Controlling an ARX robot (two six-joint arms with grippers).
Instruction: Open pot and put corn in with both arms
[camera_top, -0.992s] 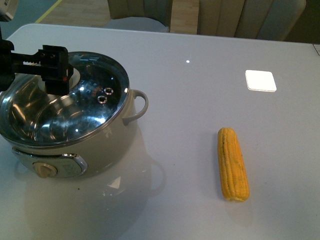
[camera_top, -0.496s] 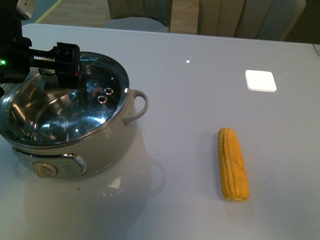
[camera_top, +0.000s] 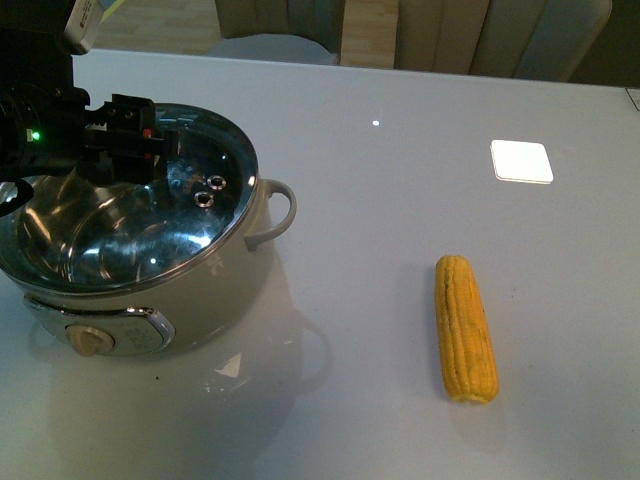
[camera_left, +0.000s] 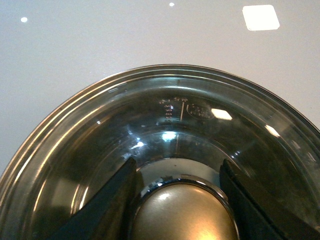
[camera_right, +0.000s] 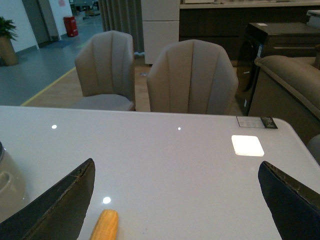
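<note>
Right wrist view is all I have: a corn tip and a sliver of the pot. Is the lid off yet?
Observer: No, the glass lid sits on the pot.
Operator: Where is the left arm?
Observer: Over the lid. Its fingers flank the lid knob, but I cannot tell whether they touch it.
Operator: And the whole corn?
Observer: The corn lies flat on the table, apart from the pot, on the side of its handle.
</note>
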